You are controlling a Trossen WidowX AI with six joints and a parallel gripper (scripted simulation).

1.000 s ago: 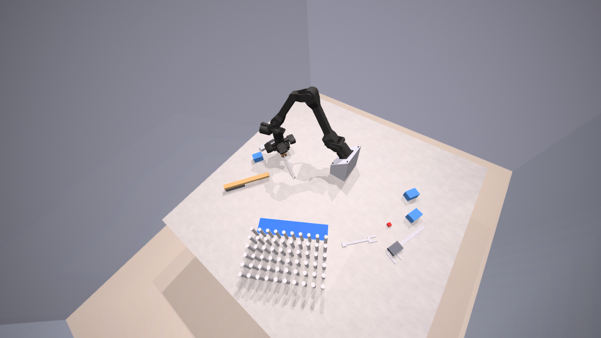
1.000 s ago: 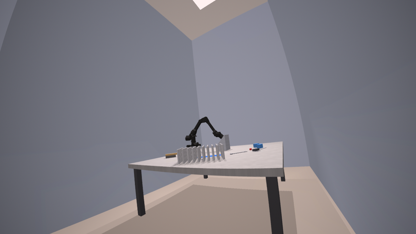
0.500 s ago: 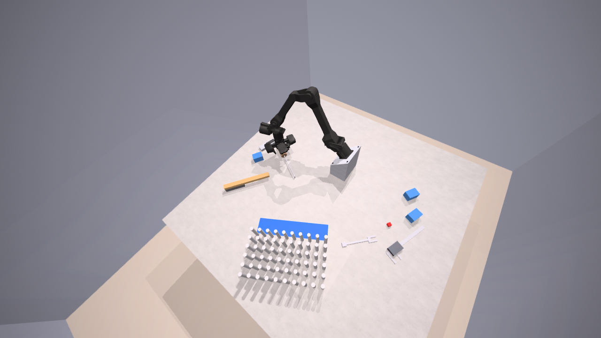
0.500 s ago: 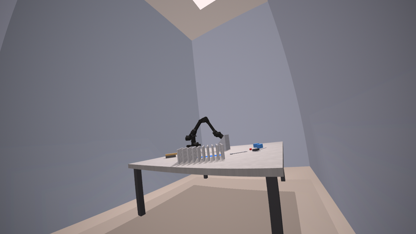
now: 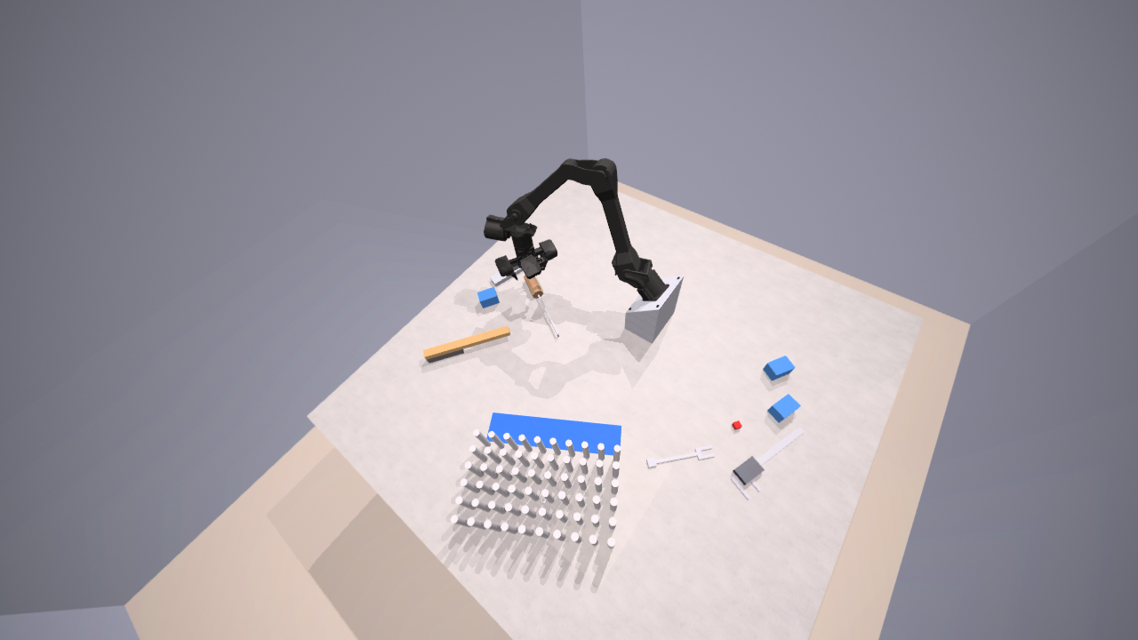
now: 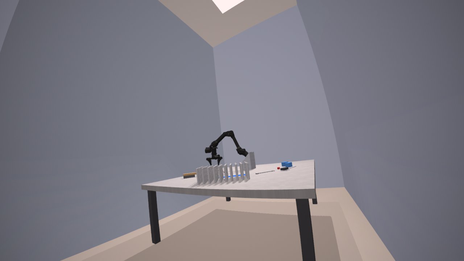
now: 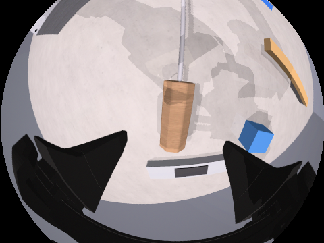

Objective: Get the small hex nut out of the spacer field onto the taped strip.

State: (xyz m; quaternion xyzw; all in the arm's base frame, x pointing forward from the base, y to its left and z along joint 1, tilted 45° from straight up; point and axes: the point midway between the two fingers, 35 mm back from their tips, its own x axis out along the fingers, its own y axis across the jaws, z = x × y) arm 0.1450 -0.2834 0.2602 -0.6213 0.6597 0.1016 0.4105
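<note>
My gripper is open and empty, above the wooden handle of a thin metal tool. The tool lies on the table, its shaft pointing away from my fingers, well outside the field. Its tip shows only in the top view. The metal spacers stand upright in rows. The blue taped strip lies along their near-arm side, and no nut shows on it. A tiny pale spot among the spacers may be the nut, but it is too small to be sure.
An orange bar and a blue block lie near the tool. A grey-white piece lies beyond the handle's butt. Across the table lie a forked tool, a dark block, a red cube and two blue blocks.
</note>
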